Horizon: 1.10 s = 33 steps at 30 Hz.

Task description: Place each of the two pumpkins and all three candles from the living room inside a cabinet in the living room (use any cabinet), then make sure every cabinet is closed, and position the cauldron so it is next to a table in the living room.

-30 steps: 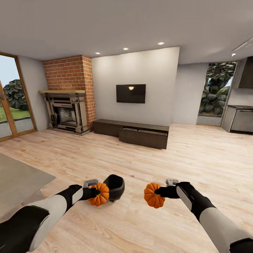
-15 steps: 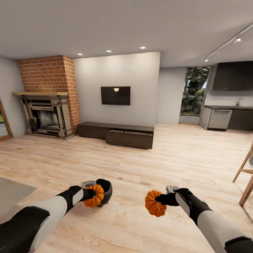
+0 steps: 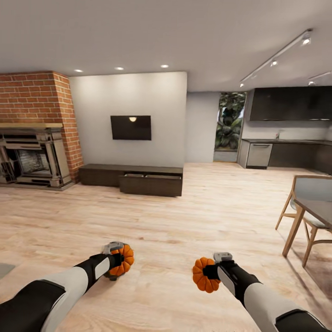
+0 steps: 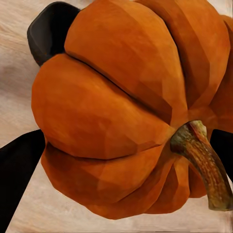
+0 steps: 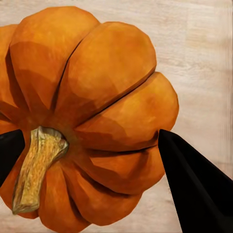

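My left gripper is shut on a bright-orange ribbed pumpkin, held low over the wood floor. Close up, this pumpkin sits between two black fingers. The black cauldron stands on the floor just behind it, mostly hidden. My right gripper is shut on the second pumpkin, whose stem and ribs show between black fingers. The long dark-brown cabinet stands far ahead against the white wall, with drawers pulled out. The candles and the coffee table are out of view.
A brick fireplace is at the far left and a TV hangs above the cabinet. At the right stand a wooden dining table and chair. A dark kitchen lies beyond. Open wood floor stretches ahead.
The camera has turned right, so the whole room has slid left and the dining table has come into view. Both grippers still hold their pumpkins; the cauldron is now mostly hidden behind the left one.
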Tool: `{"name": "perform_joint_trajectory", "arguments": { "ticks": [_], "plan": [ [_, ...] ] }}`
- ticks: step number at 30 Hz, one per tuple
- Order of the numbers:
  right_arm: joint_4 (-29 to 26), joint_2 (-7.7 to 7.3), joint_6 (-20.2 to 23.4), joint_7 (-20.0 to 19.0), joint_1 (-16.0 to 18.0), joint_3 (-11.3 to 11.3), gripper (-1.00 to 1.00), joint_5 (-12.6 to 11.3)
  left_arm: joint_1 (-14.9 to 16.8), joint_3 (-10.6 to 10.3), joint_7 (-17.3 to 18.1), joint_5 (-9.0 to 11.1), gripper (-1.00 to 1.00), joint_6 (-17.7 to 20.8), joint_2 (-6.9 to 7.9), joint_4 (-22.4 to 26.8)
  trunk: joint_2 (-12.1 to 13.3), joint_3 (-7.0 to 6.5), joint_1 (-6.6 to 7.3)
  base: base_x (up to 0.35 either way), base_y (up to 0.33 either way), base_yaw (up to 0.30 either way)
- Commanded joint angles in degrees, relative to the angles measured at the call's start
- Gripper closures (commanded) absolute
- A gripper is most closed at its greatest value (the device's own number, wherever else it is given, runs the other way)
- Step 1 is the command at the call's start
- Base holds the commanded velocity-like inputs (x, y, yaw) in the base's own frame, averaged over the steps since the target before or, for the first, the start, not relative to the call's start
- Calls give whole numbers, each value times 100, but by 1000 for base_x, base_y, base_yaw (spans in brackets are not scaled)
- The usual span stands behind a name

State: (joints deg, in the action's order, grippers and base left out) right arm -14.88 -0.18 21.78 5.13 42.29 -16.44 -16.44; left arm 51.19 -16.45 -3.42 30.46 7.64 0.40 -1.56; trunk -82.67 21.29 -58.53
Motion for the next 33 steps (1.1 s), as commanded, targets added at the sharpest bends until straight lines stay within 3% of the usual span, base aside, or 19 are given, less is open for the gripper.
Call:
{"name": "perform_joint_trajectory", "arguments": {
  "ticks": [1,4,12,33],
  "plan": [
    [39,10,-66,56,-15,-44,100,-53,-29,-58,-9,54,100,17,-47,-15,38,-15,23,0,0,-286],
    [62,15,-109,58,-24,-44,100,-52,-54,-60,-9,50,100,18,-87,-35,158,-78,89,0,0,-287],
    [72,18,-138,79,-28,-44,100,-45,-148,-60,-9,49,100,10,-117,-47,158,-89,89,14,0,-165],
    [72,10,-130,116,-28,-44,100,-38,-162,-52,-17,57,100,9,-110,-46,158,-77,89,324,0,-2]
  ]
}}
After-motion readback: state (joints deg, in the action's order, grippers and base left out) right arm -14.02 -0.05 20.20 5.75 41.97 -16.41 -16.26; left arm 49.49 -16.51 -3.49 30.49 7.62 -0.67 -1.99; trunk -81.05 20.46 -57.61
